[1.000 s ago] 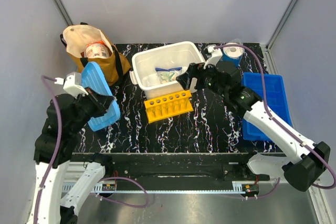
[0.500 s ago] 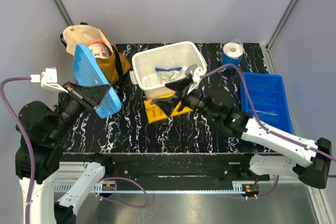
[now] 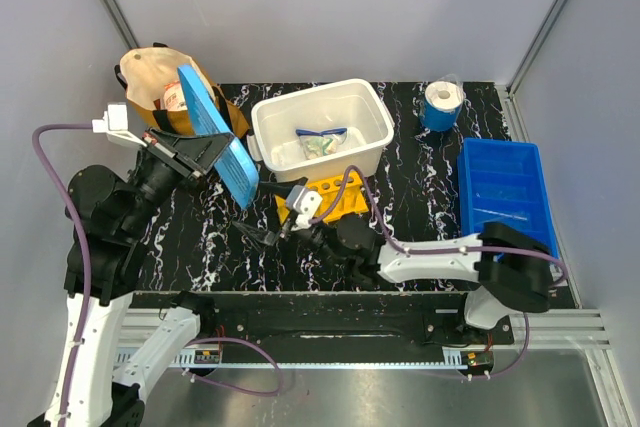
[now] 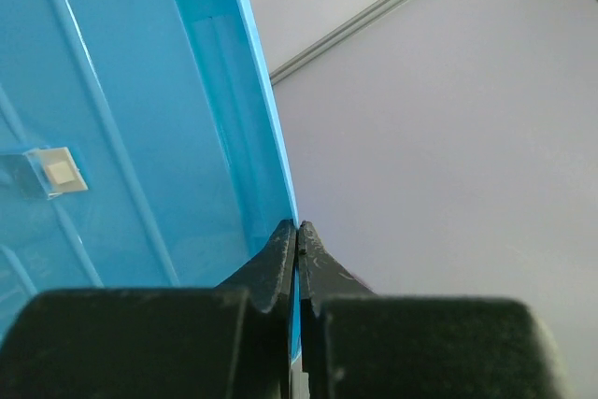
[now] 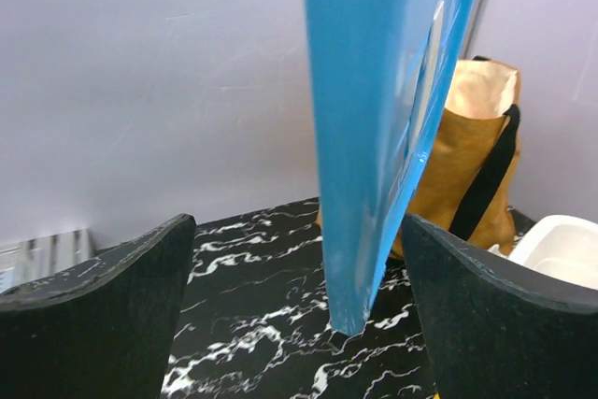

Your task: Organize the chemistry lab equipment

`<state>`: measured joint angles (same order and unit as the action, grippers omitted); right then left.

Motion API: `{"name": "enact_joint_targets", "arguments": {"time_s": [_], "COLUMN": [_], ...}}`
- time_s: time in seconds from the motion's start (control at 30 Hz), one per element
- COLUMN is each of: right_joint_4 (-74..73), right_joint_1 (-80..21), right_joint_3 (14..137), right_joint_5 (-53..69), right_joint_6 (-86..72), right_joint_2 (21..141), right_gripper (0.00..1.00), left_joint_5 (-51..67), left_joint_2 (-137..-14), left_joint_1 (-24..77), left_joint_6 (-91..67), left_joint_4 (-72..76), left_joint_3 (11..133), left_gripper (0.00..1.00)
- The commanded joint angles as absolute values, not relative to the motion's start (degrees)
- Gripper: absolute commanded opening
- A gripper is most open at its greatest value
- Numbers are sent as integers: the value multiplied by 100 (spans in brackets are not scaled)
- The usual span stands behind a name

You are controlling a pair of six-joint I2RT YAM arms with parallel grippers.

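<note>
Chemistry lab equipment sits in one bin on the black marbled table in front of you. At the right edge lies the dark blue tray, open side up. Far centre stands the white bin, which the right wrist view catches only at its corner.

Your left gripper has its jaws pressed together on the rim of the light blue lid, as the left wrist view shows at close range. The lid is held on edge, nearly upright, between the bin and the brown cloth bag at the far left corner.

Your right gripper reaches left, high over the middle of the table. Its jaws stand wide apart and hold nothing. From its own camera the lid hangs straight ahead with the bag behind it; you cannot tell whether the lid's lowest corner touches the table.

Just near of the bin lies the yellow tube rack, partly covered by the right arm. A blue roll stands at the far right.

Inside the bin, the blue-framed safety glasses lie on the far side of a small clear packet.
</note>
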<state>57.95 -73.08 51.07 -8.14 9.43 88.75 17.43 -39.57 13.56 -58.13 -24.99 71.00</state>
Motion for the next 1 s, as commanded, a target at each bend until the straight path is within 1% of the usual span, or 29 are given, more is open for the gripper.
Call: {"name": "enact_joint_targets", "arguments": {"time_s": [0.0,0.2,0.3,0.37,0.43,0.53,0.63,0.73,0.77,0.83,0.9,0.97], "right_joint_4": [7637,8015,8130,8139,8139,8139,8165,8104,7999,7666,7297,6814], "right_joint_1": [-7418,-7409,-7418,-7409,-7400,-7383,-7348,-7269,-7242,-7164,-7023,-6804], "right_joint_3": [5308,5712,5949,6073,6204,6345,6320,6223,6249,6328,6363,6337], "right_joint_5": [-1485,-1704,-1881,-1837,-1802,-1915,-1995,-2152,-2293,-2592,-2681,-2410], "right_joint_6": [1757,2433,2934,3119,3243,3331,3383,3594,3743,4138,4472,4553], "right_joint_2": [9377,9966,10221,10300,10362,10485,10442,10240,10161,9968,9661,9310], "right_gripper": [96,95,98,97,88,68,40,17,11,0,0,0], "left_joint_5": [1960,2083,2118,2153,2197,2188,2188,2127,2118,2048,2135,2293], "left_joint_2": [-3955,-3999,-3964,-3929,-3920,-3902,-3885,-3858,-3841,-3797,-3779,-3910], "left_joint_1": [1371,1380,1380,1380,1389,1389,1406,1424,1424,1433,1433,1433], "left_joint_6": [-6100,-6310,-6433,-6530,-6574,-6600,-6531,-6399,-6372,-6328,-6285,-6127], "left_joint_4": [-1424,-1283,-1213,-1125,-1099,-1090,-1098,-1282,-1327,-1519,-1442,-1449], "left_joint_3": [7180,7207,7128,7040,7005,7005,6996,6926,6882,6812,6715,6802], "left_gripper": [0,0,0,0,0,0,0,1,9,32,44,54]}}
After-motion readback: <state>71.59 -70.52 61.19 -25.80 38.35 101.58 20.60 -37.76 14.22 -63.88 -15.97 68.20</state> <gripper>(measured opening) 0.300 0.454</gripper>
